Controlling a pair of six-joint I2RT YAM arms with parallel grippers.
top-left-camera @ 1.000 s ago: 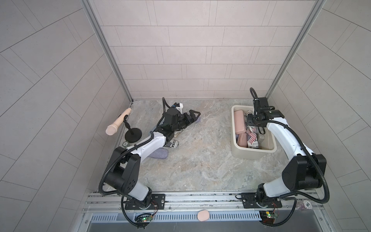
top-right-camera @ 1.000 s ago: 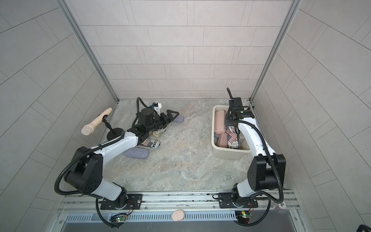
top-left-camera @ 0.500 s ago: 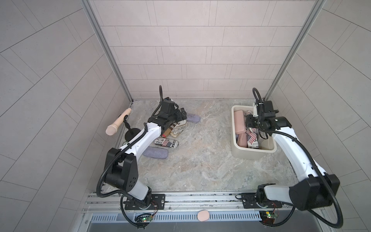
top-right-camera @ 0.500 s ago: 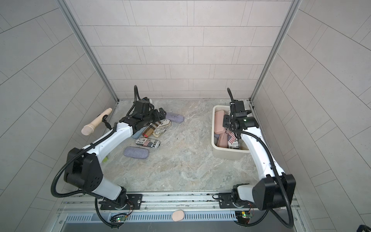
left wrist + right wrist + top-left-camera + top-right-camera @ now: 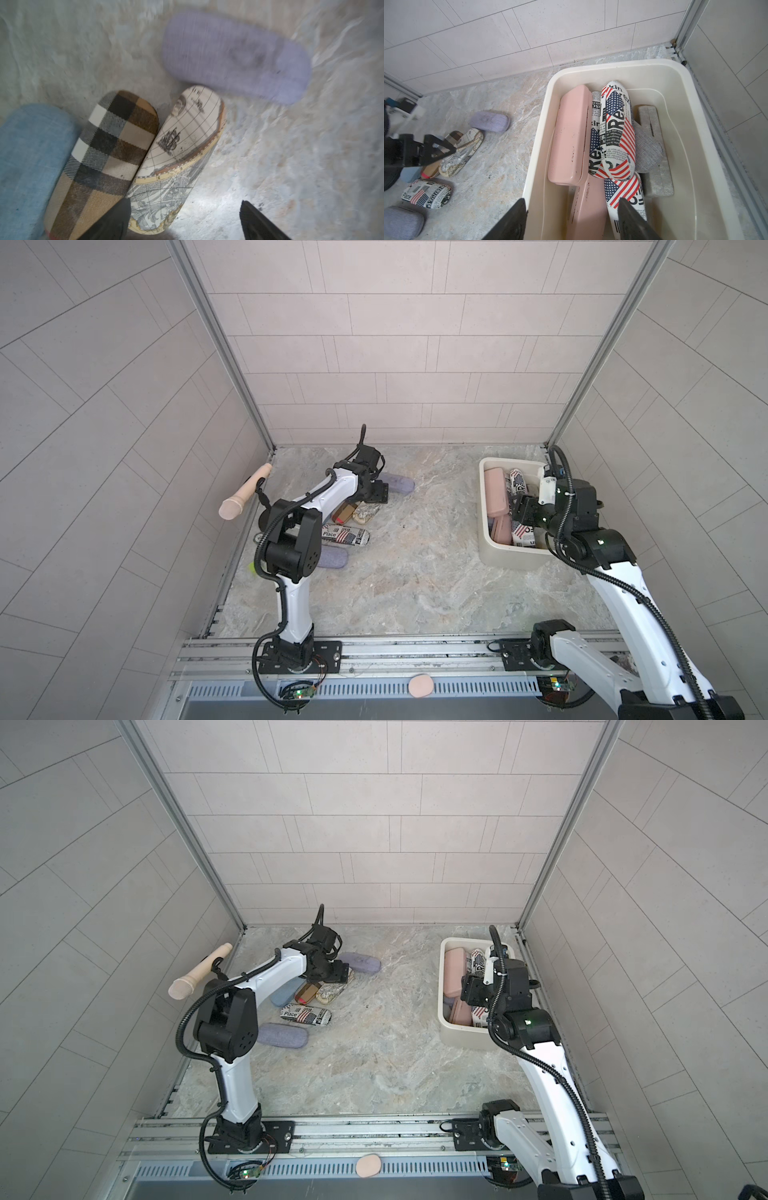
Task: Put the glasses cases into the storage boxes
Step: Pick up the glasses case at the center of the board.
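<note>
The cream storage box (image 5: 515, 562) (image 5: 461, 1038) (image 5: 542, 124) holds pink, flag-print and grey glasses cases. My right gripper (image 5: 519, 510) (image 5: 467, 990) (image 5: 572, 218) hovers open over its near end, holding nothing. On the floor lie a purple case (image 5: 399, 484) (image 5: 234, 58), a map-print case (image 5: 365, 512) (image 5: 182, 149), a plaid case (image 5: 305, 992) (image 5: 108, 153), a blue case (image 5: 27, 162), a flag-print case (image 5: 345, 536) (image 5: 425, 194) and a grey-purple case (image 5: 332, 559). My left gripper (image 5: 376, 493) (image 5: 338, 973) (image 5: 185, 218) is open just above the map-print case, one finger at its seam with the plaid case.
A beige handle on a black stand (image 5: 245, 497) leans at the left wall. Tiled walls close in three sides. A metal rail (image 5: 374, 655) runs along the front, with a small pink oval (image 5: 420, 685) on it.
My right gripper has opened and drawn back toward the tub's near end. My left gripper has pulled back from the purple case to above the map-print case and narrowed slightly.
</note>
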